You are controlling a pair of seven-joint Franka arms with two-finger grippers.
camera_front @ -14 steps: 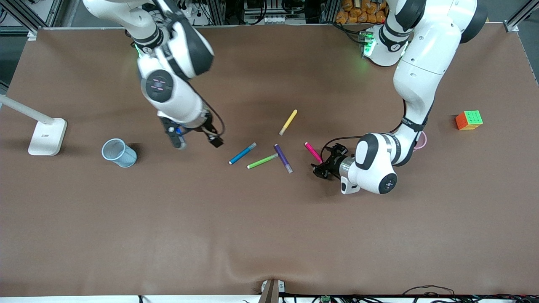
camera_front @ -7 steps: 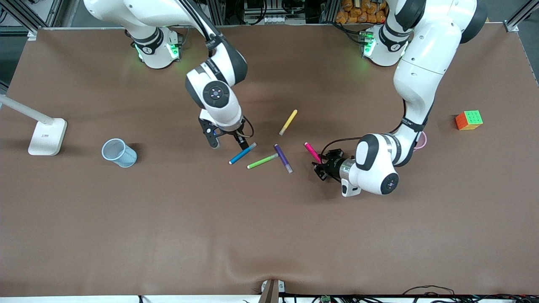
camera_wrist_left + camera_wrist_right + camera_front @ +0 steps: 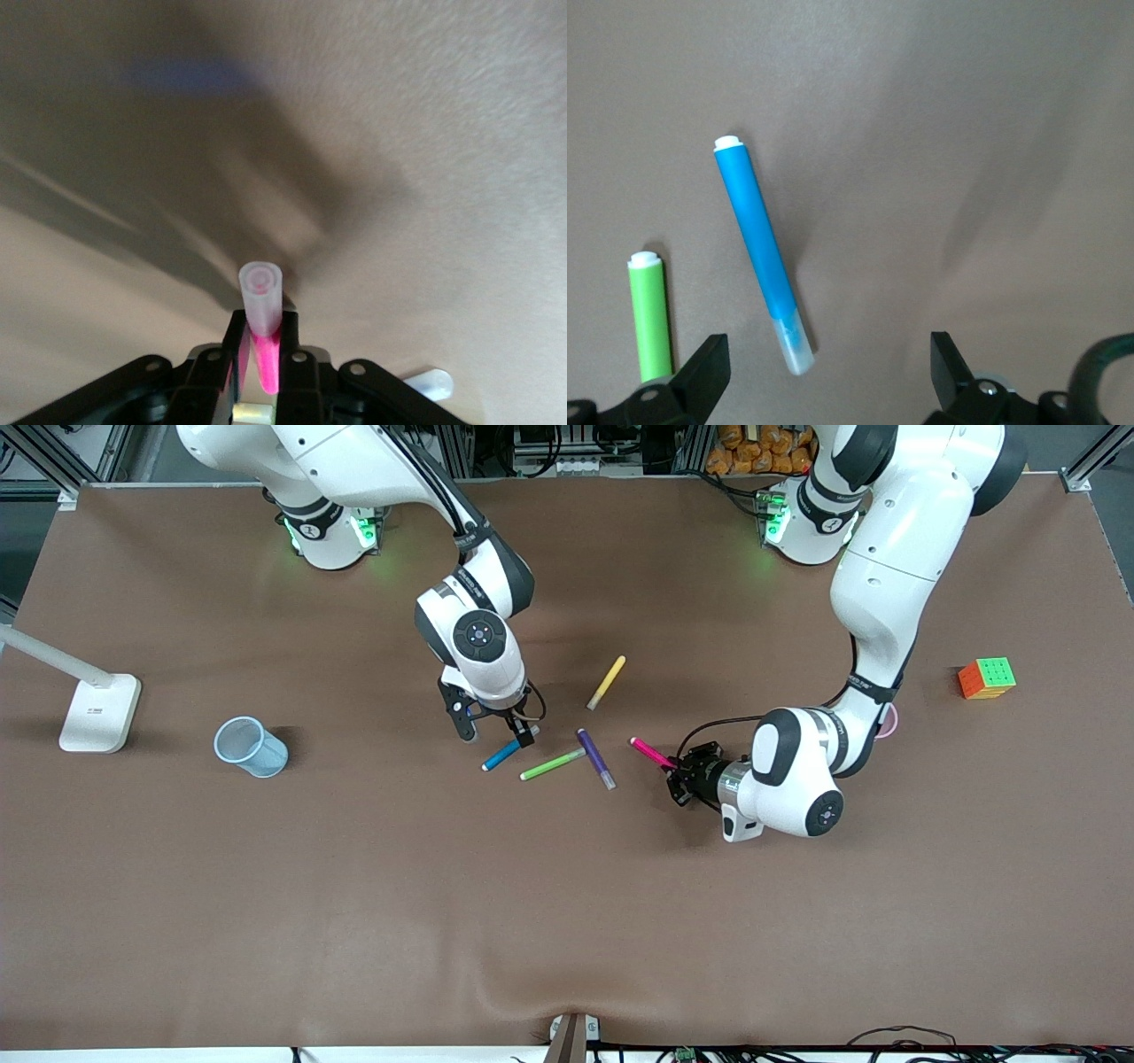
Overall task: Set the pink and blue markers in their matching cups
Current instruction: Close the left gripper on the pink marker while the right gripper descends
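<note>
My left gripper (image 3: 680, 767) is shut on the pink marker (image 3: 651, 752), low over the table beside the purple pen. In the left wrist view the pink marker (image 3: 265, 341) sticks out between the fingers (image 3: 293, 347), pale cap end foremost. My right gripper (image 3: 493, 732) hangs open over the blue marker (image 3: 502, 755), which lies flat on the table. In the right wrist view the blue marker (image 3: 757, 239) lies apart from both fingertips (image 3: 713, 356). The blue cup (image 3: 251, 747) stands toward the right arm's end. Only a sliver of the pink cup (image 3: 889, 722) shows past the left arm.
A green pen (image 3: 552, 763), a purple pen (image 3: 595, 758) and a yellow pen (image 3: 607, 682) lie between the two grippers. A colour cube (image 3: 986, 677) sits toward the left arm's end, a white lamp base (image 3: 99, 711) toward the right arm's end.
My left gripper has shut on the pink marker and turned it a little. My right arm has come down over the blue marker.
</note>
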